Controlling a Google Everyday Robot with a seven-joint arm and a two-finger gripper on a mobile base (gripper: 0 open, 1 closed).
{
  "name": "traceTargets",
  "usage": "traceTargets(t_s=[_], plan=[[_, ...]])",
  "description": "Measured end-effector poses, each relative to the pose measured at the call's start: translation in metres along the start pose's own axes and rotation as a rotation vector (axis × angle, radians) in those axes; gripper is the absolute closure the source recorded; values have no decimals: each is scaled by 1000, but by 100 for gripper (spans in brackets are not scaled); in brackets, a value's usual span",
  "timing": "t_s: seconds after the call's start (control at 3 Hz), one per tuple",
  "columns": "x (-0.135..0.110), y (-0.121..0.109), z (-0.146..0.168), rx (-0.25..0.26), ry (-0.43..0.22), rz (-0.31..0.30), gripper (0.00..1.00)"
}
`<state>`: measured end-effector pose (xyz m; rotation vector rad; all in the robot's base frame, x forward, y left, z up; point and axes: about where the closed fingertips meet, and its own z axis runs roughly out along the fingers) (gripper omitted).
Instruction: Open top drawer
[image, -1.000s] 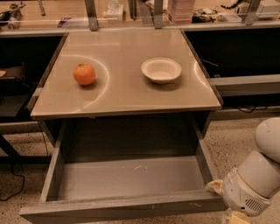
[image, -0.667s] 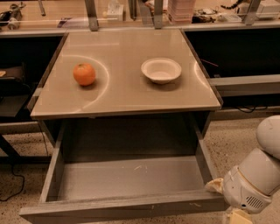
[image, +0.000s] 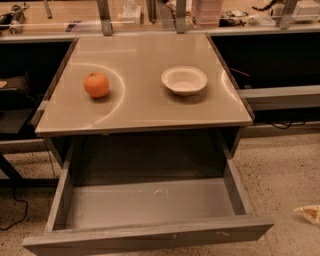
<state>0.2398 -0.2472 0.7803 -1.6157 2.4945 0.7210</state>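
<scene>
The top drawer (image: 150, 239) is a wide grey handle-less drawer under the beige table top (image: 142, 112). It stands pulled far out towards me. Its grey box interior (image: 150, 202) is bare apart from pale scratch marks on the floor. My gripper barely shows in this view. Only a pale pointed piece (image: 310, 214) shows at the right edge, high over the floor, to the right of the drawer's front corner.
An orange (image: 96, 84) and a white bowl (image: 184, 80) sit on the table top. Dark shelving and a grey rail (image: 280, 95) flank the table. Speckled floor (image: 280, 170) lies to the right. A cable (image: 15, 210) lies on the floor at the left.
The white arm that stood at the drawer's front right corner has moved off to the right, almost out of view. The drawer stays open as before.
</scene>
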Motion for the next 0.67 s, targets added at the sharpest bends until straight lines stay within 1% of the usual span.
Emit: traceTargets(t_s=[0.33,0.67], plan=[[38,33,-23,32,-1,86,0],[41,36,-24,32,-3,96,0]])
